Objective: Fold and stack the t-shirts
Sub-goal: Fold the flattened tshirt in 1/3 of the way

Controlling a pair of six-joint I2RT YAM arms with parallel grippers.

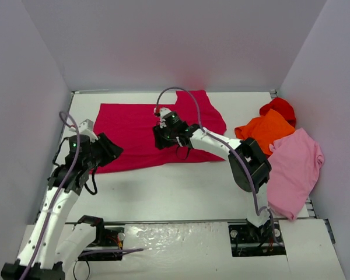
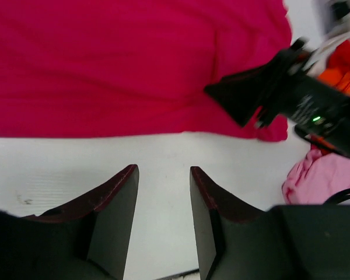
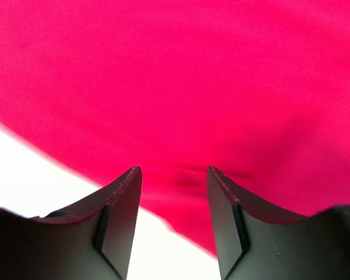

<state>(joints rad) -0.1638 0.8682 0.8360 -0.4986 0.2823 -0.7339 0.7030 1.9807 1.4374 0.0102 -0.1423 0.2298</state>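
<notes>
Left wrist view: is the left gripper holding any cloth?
No, the left gripper stands open over the table, crimson t-shirt beyond it.

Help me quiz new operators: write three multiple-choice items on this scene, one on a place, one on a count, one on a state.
1. The crimson t-shirt lies: A. spread across the far middle of the table; B. piled at the right edge; C. draped over an arm.
2. T-shirts in view: A. two; B. four; C. six.
3. The left claw is: A. shut on cloth; B. open over bare table; C. out of view.

Answers:
1. A, it lies flat towards the back wall.
2. B, crimson plus orange, bright red and light pink.
3. B, its fingers stand apart with nothing between them.
</notes>
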